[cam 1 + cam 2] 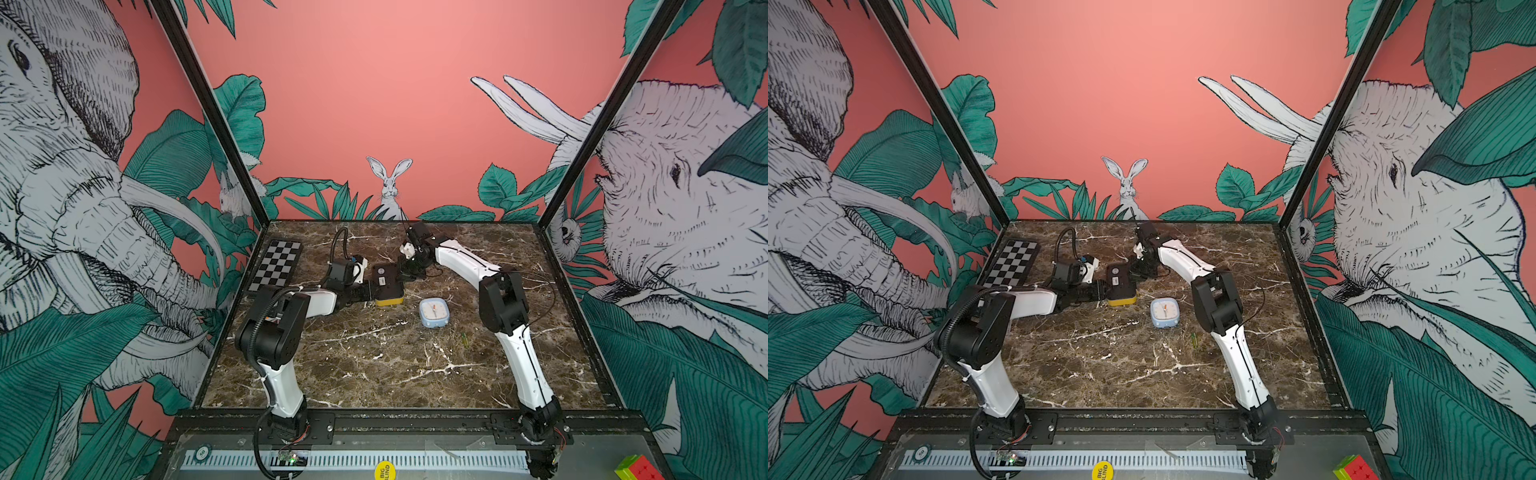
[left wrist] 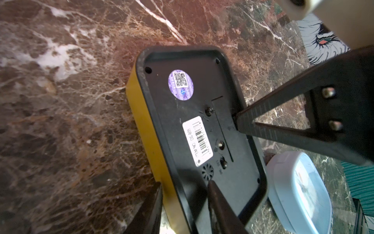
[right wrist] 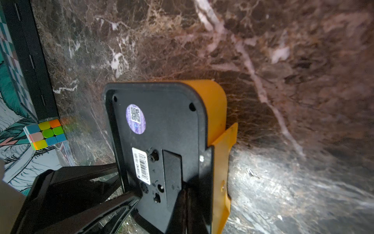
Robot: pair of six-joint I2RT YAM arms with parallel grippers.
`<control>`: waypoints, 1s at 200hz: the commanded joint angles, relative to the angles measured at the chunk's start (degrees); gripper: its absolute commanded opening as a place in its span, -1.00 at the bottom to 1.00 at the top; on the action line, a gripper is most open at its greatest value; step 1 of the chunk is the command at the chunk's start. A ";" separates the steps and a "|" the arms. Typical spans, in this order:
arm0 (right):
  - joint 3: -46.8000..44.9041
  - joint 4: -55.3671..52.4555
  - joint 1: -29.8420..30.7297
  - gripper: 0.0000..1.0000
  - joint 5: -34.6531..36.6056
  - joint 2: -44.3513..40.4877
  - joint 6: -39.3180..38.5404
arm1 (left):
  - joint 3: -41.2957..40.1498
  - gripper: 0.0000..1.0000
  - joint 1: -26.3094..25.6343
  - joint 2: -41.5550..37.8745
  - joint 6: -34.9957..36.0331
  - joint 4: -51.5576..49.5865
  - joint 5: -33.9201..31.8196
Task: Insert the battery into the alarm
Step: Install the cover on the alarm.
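On the table, the yellow alarm clock is clamped back-up by the left gripper, presumably steadied for the closed right gripper.

Marble table carries checkerboard, blue clock and yellow alarm.

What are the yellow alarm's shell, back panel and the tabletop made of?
Yellow shell: likely moulded plastic, smooth, semi-matte. Back panel: matte black plastic, moulded screw holes, speaker grille. Tabletop: brown marble look, white veins, glossy glare; possibly printed laminate.
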 commanded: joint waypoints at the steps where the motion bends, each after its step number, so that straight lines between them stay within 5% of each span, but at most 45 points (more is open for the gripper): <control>1: -0.74 0.04 0.13 -1.00 1.23 -2.66 0.13 | 0.72 -0.23 -0.25 0.14 -0.56 -1.27 -0.41; 43: -1.87 2.29 -0.06 -0.99 0.42 -3.07 0.74 | 0.69 -0.23 -0.25 0.19 -0.67 -1.25 -0.37; 102: -0.50 2.43 -0.11 -0.71 0.33 -1.75 0.82 | 0.68 -0.23 -0.21 0.03 -0.56 -1.38 -0.58; 200: 2.15 0.01 -0.12 -0.76 -0.11 1.06 -1.13 | 0.71 -0.24 -0.25 0.19 -0.66 -1.36 -0.67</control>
